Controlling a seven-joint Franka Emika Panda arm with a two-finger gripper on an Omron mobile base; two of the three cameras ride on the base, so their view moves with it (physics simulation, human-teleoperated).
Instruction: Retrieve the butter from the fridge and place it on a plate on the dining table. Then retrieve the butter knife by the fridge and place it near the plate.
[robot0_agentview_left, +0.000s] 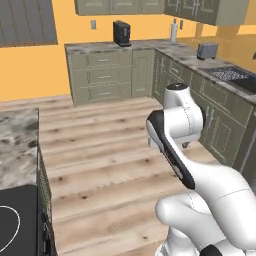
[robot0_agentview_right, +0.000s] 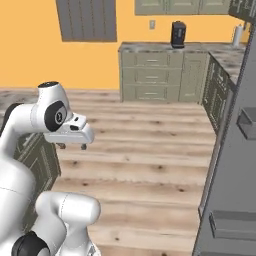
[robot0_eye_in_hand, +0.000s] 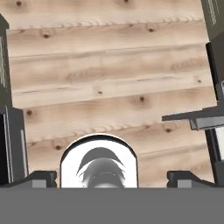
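**A:** We are facing the fridge (robot0_agentview_right: 235, 165) at our right. Its dark grey panel is carrying pale bins, so we are judging its door to be open. We cannot tell which shelf is holding the butter.

**B:** So what are we risking from here?

**A:** We are risking a blind reach. If we are swinging in without sighting the small yellow stick, we could be knocking it off a shelf. The arm could also be clipping the door's edge or a bin, since that panel is standing close on our right.

**B:** And the gripper (robot0_agentview_right: 72, 145)?

**A:** It is hanging over the wooden floor (robot0_agentview_right: 150, 150) with its fingers spread wide and carrying nothing. A kitchen counter is lying at our left, apart from the fridge.
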